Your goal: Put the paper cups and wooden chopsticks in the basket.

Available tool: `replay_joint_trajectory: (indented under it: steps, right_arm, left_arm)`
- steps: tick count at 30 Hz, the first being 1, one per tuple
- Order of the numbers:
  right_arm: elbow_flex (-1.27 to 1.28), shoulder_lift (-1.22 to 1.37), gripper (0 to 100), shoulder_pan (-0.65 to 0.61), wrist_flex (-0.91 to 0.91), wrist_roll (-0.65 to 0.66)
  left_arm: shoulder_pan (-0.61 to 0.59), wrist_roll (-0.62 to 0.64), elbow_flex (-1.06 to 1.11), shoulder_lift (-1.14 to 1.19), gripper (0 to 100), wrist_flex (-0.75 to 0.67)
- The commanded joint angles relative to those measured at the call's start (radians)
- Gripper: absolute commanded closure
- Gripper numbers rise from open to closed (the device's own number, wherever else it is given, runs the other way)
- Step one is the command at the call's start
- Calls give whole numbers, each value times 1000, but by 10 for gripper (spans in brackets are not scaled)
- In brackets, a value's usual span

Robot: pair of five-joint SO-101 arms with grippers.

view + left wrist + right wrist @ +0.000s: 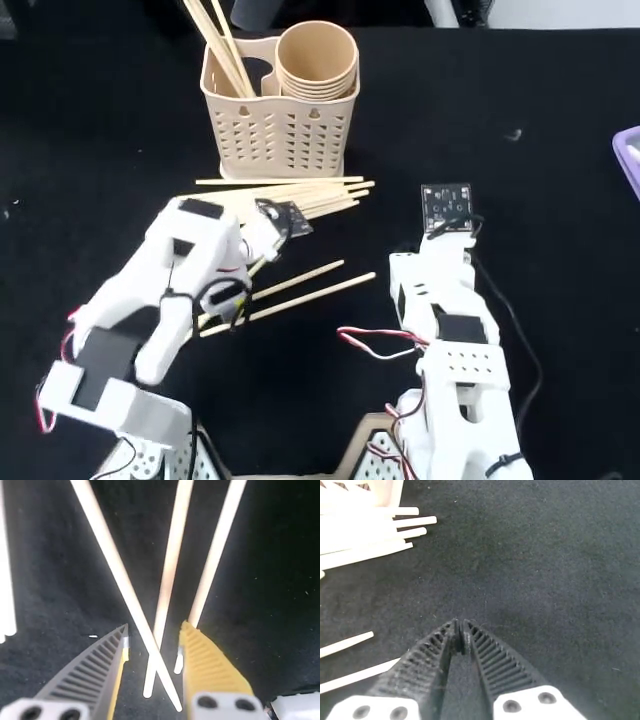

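Left gripper [154, 626] jaws apart, straddling crossed wooden chopsticks [170, 570] on the black table [545, 555]. Right gripper [460, 625] pinched together, holding nothing (tips low over the table). Paper cups [317, 60] stacked in basket [280, 135].

Directions refer to the high view, with 12 o'clock at the far edge. The basket [283, 130] stands on the worktop [570, 230] at 12 o'clock. The paper cups [317, 60] sit stacked in its 3 o'clock compartment, and upright chopsticks [220, 45] lean in its 9 o'clock compartment. A chopstick bundle [320, 195] lies on the worktop just at 6 o'clock of the basket. Two chopsticks [310, 285] lie apart at 6 o'clock of the bundle. The left arm [150, 300] occupies 8 o'clock and the right arm [450, 330] occupies 5 o'clock. Two chopsticks [122, 580] lie crossed between the left jaws. The right jaws stand over bare worktop at 3 o'clock of the bundle.
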Motion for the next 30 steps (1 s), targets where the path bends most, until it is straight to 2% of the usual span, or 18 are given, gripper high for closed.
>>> replay_joint_trajectory:
  steps: [1,17,22,26,30]
  right_arm:
    - [-7,2,987,-14,-23,-2]
    - [-7,2,987,-14,-23,-2]
    - [-7,1,987,-14,-23,-2]
    - [-7,1,987,-14,-23,-2]
    - [-7,-1,987,-14,-23,-2]
  left_arm:
    - [-2,-15,-127,44,826,63]
    - [-2,-81,-513,396,822,282]
    - [-24,-84,-526,431,822,270]
    - [-50,-77,-515,422,822,204]
    - [-88,-55,-407,371,811,94]
